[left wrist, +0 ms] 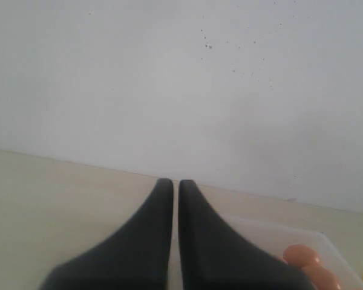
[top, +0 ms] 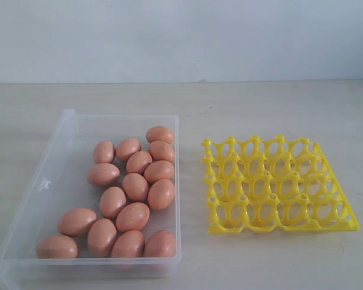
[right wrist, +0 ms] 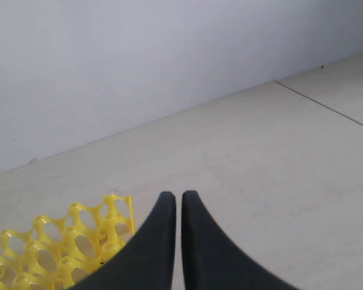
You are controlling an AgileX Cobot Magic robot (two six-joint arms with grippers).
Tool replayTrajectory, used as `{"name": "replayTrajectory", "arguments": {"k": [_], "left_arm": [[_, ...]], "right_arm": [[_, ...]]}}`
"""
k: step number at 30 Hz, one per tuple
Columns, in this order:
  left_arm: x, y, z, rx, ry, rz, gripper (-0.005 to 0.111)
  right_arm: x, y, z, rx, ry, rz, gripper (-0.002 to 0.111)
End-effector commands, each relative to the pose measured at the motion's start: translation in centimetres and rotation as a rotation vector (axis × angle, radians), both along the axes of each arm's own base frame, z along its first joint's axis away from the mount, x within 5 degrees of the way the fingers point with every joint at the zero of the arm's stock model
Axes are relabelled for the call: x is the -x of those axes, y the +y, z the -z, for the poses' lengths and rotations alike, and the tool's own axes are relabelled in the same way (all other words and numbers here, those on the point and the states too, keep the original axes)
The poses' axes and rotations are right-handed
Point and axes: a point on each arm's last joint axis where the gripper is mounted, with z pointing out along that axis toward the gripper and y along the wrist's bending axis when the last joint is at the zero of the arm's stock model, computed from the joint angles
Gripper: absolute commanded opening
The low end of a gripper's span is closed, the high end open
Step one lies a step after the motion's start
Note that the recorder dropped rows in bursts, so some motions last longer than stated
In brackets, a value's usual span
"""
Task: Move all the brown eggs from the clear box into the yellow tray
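Note:
Several brown eggs lie loose in the clear box on the left of the exterior view. To its right the yellow tray sits flat with all its cups vacant. Neither arm shows in the exterior view. In the left wrist view my left gripper is shut with nothing between its black fingers; a corner of the clear box and two brown eggs show beside it. My right gripper is shut too, holding nothing, with a corner of the yellow tray beside it.
A pale wooden tabletop runs back to a plain white wall. A seam in the tabletop shows in the right wrist view.

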Motion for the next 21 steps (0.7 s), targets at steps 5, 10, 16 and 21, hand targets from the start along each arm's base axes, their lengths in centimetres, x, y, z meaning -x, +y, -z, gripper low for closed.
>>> {"name": "replayTrajectory", "arguments": {"k": [5, 10, 16, 21], "left_arm": [[0.1, 0.1, -0.3, 0.018, -0.021, -0.008, 0.004], [0.1, 0.1, -0.3, 0.018, -0.021, -0.008, 0.004], [0.1, 0.1, -0.3, 0.018, -0.021, -0.008, 0.004], [0.1, 0.1, -0.3, 0.018, -0.021, -0.008, 0.004]], "right_arm": [[0.0, 0.0, -0.2, 0.024, -0.025, 0.004, 0.001], [0.3, -0.4, -3.2, -0.288, -0.409, 0.030, 0.001], [1.0, -0.7, -5.0, -0.662, -0.685, -0.031, 0.001], [1.7, 4.9, -7.8, -0.218, -0.703, -0.639, 0.001]]}}
